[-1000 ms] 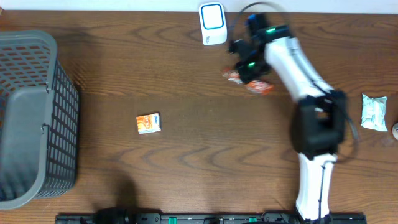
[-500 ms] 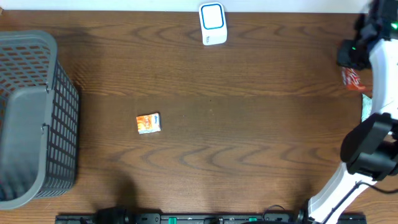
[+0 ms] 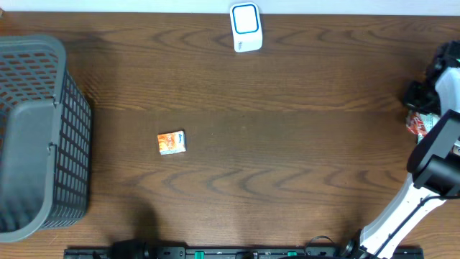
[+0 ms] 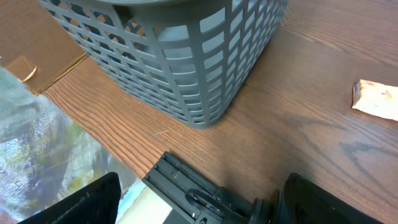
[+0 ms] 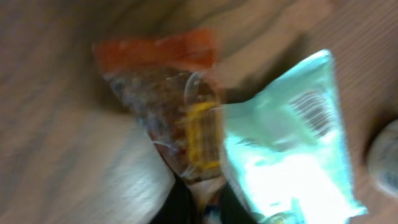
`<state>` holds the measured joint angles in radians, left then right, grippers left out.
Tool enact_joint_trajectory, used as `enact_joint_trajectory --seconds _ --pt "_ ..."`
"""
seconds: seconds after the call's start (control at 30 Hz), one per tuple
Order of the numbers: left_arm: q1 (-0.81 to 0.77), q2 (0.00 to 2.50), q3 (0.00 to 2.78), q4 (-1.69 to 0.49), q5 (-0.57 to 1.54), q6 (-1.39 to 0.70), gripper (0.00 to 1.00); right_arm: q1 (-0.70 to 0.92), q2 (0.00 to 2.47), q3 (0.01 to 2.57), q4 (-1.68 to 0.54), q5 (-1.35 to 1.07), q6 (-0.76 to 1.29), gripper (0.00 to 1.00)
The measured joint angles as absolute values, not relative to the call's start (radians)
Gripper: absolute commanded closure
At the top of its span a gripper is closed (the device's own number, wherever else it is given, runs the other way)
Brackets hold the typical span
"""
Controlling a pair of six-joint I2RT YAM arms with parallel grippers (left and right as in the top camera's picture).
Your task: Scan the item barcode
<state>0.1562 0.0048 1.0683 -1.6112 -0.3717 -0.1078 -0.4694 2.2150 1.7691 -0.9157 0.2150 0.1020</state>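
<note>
Table [image 3: 287,144]: wood, dark brown, strong open grain, low satin sheen.
Basket [image 3: 72,144]: grey moulded plastic lattice, matt, with a faint shine on the rim in the left wrist view.
Scanner [image 3: 246,27]: white hard plastic, smooth, slightly glossy.
Small orange packet [image 3: 172,142]: printed wrapper; too small to tell paper from film.
Red-orange pouch [image 5: 168,106]: thin printed film, glossy and crinkled, with an opaque orange seal strip; view blurred.
Pale green packet [image 5: 286,162]: glossy plastic wrapper with bright reflections.
Right arm [image 3: 399,212]: smooth white plastic shell, black matt joints.
</note>
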Motion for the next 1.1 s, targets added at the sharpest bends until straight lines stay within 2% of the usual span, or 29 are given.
enact_joint_trajectory --seconds 0.03,0.07,0.2,0.37,0.5,0.67,0.7,0.73,0.8,0.87,0.9,1.1 --pt "0.156 0.005 1.068 -1.611 -0.372 -0.108 0.16 -0.482 2.215 1.770 -0.921 0.205 0.106 0.22" --pt "0.156 0.004 1.068 -1.611 -0.372 -0.108 0.16 -0.495 2.215 1.770 -0.931 0.173 0.105 0.01" --pt "0.156 0.005 1.068 -1.611 -0.372 -0.108 0.16 -0.513 2.215 1.801 -1.011 -0.035 0.088 0.01" --pt "0.156 0.005 1.068 -1.611 -0.372 -0.108 0.16 -0.434 2.185 1.903 -1.107 -0.271 0.070 0.01" --pt "0.156 0.005 1.068 -1.611 -0.372 -0.108 0.16 -0.271 2.104 1.933 -1.152 -0.374 0.088 0.01" --pt "0.156 0.005 1.068 -1.611 -0.372 -0.108 0.16 0.046 2.051 1.948 -1.212 -0.435 0.185 0.01" --pt "0.156 0.005 1.068 -1.611 -0.372 -0.108 0.16 0.100 2.053 1.946 -1.211 -0.440 0.197 0.09" --pt "0.156 0.005 1.068 -1.611 -0.372 -0.108 0.16 0.152 2.055 1.941 -1.212 -0.444 0.206 0.27" --pt "0.156 0.004 1.068 -1.611 -0.372 -0.108 0.16 0.265 2.055 1.927 -1.211 -0.445 0.227 0.50" --pt "0.156 0.005 1.068 -1.611 -0.372 -0.108 0.16 0.364 2.055 1.923 -1.201 -0.439 0.261 0.85" --pt "0.156 0.005 1.068 -1.611 -0.372 -0.108 0.16 0.418 2.055 1.921 -1.184 -0.429 0.278 0.99" --pt "0.156 0.004 1.068 -1.611 -0.372 -0.108 0.16 0.682 2.055 1.918 -0.986 -0.262 0.416 0.98"
